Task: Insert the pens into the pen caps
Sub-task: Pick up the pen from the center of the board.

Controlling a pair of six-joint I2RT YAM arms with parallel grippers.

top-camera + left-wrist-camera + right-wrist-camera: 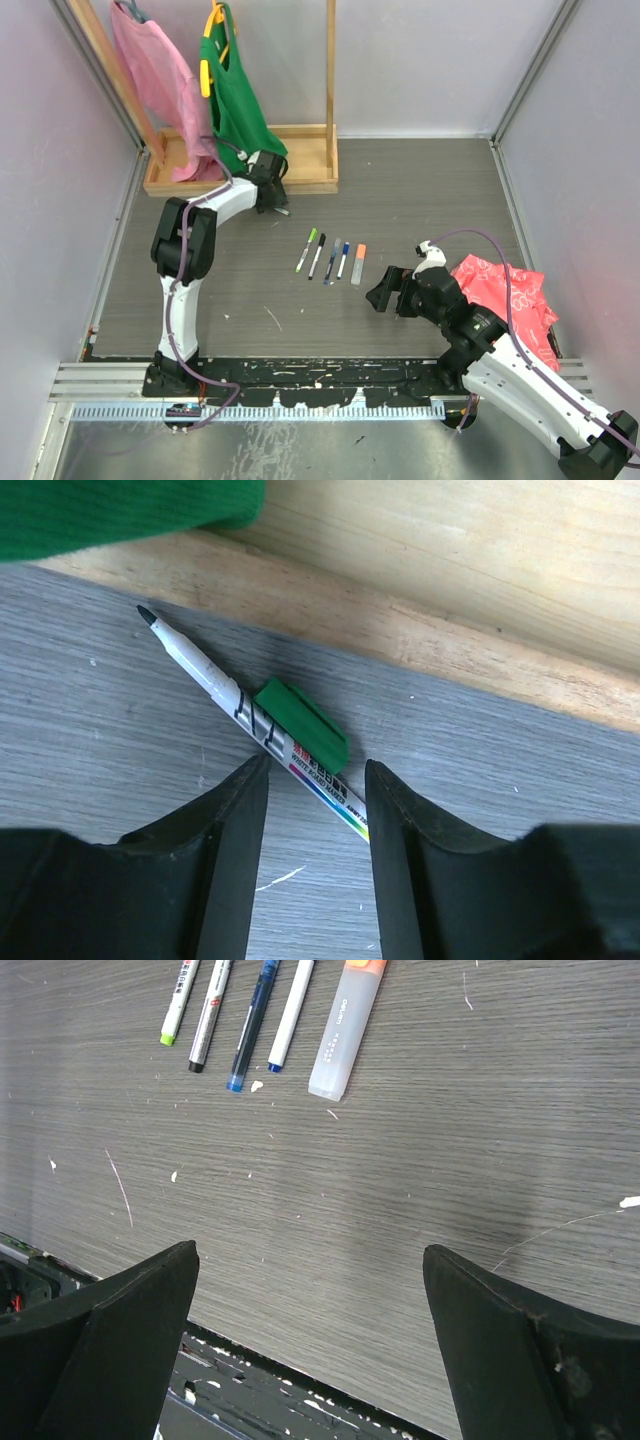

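Hovering near the tabletop's far edge, the left gripper (317,772) stood parted and empty over an uncapped pen (200,666), whose long axis slanted away from between its jaws, a green cap (300,724) touching its side; the right gripper (310,1258), spread wide, sat well apart.

Two robot arms are bolted to a black rail (300,372) edged in ribbed silver metal. The left arm (178,310), at the rail's left end, has smooth white tubular links joined by bulky, rounded black joint housings (185,245). A thin purple-grey cable (170,335) runs along it from the rail. The right arm (520,385), at the rail's right end, has the same white shells and black joints, with a purple cable (510,310) looping beside it. The left claw (317,768) has two matte black fingers (235,840) with curved inner edges. The right claw (310,1252) has broad, black, wedge-shaped fingers.
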